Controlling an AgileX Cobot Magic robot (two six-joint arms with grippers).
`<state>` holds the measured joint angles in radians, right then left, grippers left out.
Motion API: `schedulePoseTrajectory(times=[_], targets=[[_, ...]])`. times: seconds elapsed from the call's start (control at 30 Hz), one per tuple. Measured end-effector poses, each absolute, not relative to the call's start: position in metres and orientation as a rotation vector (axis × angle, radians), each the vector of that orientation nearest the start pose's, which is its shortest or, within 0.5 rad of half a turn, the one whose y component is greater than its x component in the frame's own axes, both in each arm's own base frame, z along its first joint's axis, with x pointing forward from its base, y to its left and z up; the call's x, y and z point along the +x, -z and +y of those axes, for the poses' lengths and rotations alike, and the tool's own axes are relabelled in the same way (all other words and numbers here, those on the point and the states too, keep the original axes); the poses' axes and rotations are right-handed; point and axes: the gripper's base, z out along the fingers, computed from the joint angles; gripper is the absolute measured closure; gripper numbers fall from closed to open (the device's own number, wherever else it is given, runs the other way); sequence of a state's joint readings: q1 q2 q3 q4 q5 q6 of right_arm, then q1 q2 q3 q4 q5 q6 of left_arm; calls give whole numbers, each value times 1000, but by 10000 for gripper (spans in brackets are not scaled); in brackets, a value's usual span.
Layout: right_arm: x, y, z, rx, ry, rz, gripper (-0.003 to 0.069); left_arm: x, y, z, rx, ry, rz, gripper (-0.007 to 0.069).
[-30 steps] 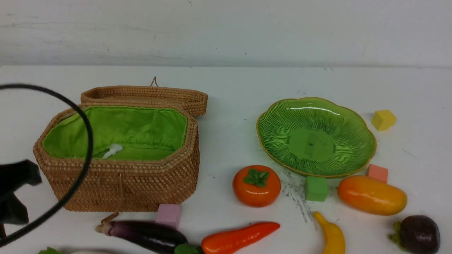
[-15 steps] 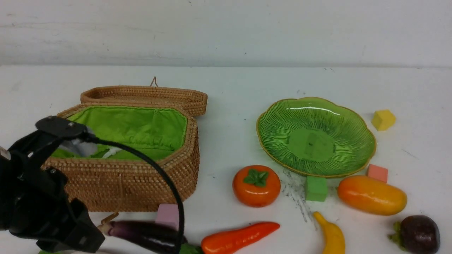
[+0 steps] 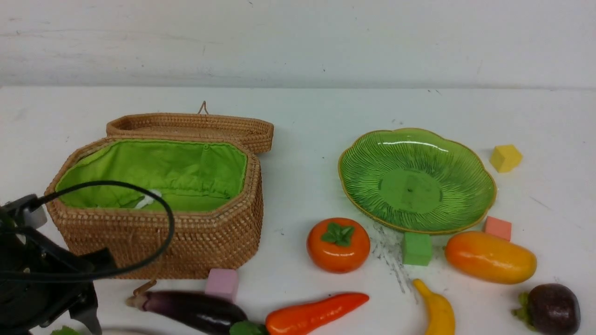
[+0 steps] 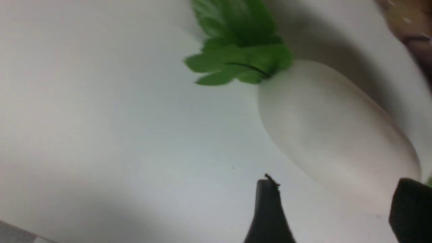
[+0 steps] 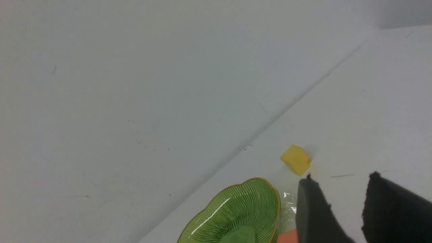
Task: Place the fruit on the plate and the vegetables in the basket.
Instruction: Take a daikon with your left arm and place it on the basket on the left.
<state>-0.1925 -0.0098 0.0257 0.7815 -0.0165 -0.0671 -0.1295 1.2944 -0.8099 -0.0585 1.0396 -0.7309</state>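
Judging the white radish [image 4: 330, 135] to be a light, stiff plastic toy with a smooth, probably slippery skin, lying on its side on the table [image 4: 101, 118] at the robot's near left, in front of the basket [image 3: 186, 246] and close to the eggplant [image 3: 195, 309]. Favouring a hold across the fat middle of the body, not the thin green leaves [image 4: 243, 57] or the rounded end, and closing gently to avoid squirting it out. Finding the left gripper [image 4: 337, 184] spread wide with the radish's blunt end just ahead of its fingers [image 4: 268, 212], gripping nothing, and the right gripper [image 5: 341, 177] likewise parted and empty well short of the plate [image 5: 243, 202].
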Motion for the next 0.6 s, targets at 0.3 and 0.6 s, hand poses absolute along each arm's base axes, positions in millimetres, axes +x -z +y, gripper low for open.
schedulePoseTrajectory(times=[0.3, 0.6], targets=[[55, -206, -12, 666, -412, 1346, 414, 214, -208, -43, -1299, 369, 2757, 97], [55, -206, -12, 666, -412, 1346, 414, 225, -188, -44, -1351, 373, 2737, 95]])
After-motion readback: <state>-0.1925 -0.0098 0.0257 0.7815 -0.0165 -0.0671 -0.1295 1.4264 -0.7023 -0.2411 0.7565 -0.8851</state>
